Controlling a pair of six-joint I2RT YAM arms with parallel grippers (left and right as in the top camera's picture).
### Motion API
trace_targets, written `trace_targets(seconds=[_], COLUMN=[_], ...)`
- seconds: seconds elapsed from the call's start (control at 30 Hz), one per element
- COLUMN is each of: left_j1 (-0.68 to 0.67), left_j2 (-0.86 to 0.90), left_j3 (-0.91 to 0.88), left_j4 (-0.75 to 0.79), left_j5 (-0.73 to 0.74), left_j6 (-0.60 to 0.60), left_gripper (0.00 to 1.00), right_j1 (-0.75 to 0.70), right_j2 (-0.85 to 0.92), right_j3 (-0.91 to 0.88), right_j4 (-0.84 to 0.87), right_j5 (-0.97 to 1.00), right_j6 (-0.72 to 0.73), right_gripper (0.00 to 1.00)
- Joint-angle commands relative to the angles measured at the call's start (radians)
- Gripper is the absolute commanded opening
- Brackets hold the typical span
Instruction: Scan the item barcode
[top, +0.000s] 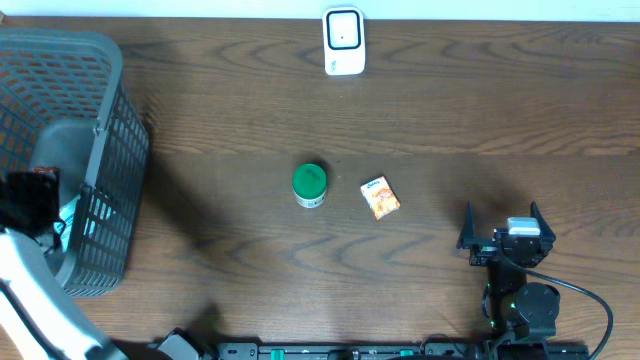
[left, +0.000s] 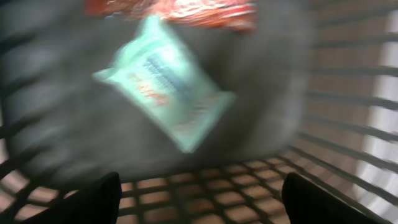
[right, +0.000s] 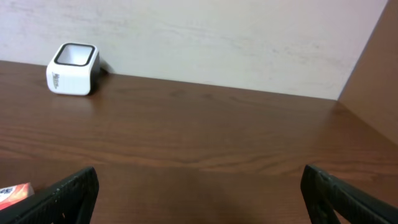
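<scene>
Our left gripper (left: 208, 202) hangs inside the grey mesh basket (top: 105, 140) at the left edge of the worktop (top: 450, 110), its fingers spread wide with nothing between them. Below it, in the left wrist view, we see a pale green packet (left: 165, 90) lying tilted on the basket floor, clear of both fingertips. The view is blurred, so we cannot read its print. A red packet (left: 180, 9) lies just beyond it, at the top of that view.

Our right gripper (top: 503, 228) is raised above the near right of the worktop, fingers spread as well and holding nothing.

The white scanner (top: 343, 41) stands at the far edge, near the middle. Around the middle of the worktop we see a green-lidded jar (top: 310, 185) and, just to its right, a small orange packet (top: 380, 197), the two apart from each other and well apart from both grippers.
</scene>
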Motion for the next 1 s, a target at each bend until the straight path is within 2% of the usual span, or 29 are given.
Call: trace_targets(seconds=[0.0, 0.2, 0.37, 0.57, 0.7, 0.97], left_j1=[-0.003, -0.003, -0.003, -0.003, -0.003, -0.003], left_j2=[0.058, 0.109, 0.109, 0.113, 0.129, 0.230], left_j3=[0.001, -0.042, -0.090, -0.178, -0.233, -0.272], left_j4=[-0.048, -0.058, -0.032, 0.101, 0.191, 0.305], left_j5=[-0.135, -0.198, -0.307, -0.296, -0.290, -0.219], left_j6=[-0.108, -0.180, -0.235, -0.235, -0.235, -0.235], left_gripper=[0.86, 0.86, 0.88, 0.88, 0.92, 0.93], right_j1=[-0.010, -0.010, -0.010, -0.010, -0.010, -0.010], right_j2=[-0.004, -0.004, -0.004, -0.004, -0.004, -0.004], right_j3=[-0.001, -0.001, -0.001, -0.001, -0.001, -0.001], right_j4=[-0.004, -0.004, -0.004, -0.004, -0.004, -0.004], right_j5=[0.009, 0.009, 0.009, 0.009, 0.009, 0.009], right_j6=[0.011, 0.011, 0.011, 0.011, 0.011, 0.011], right_gripper=[0.99, 0.99, 0.99, 0.99, 0.99, 0.99])
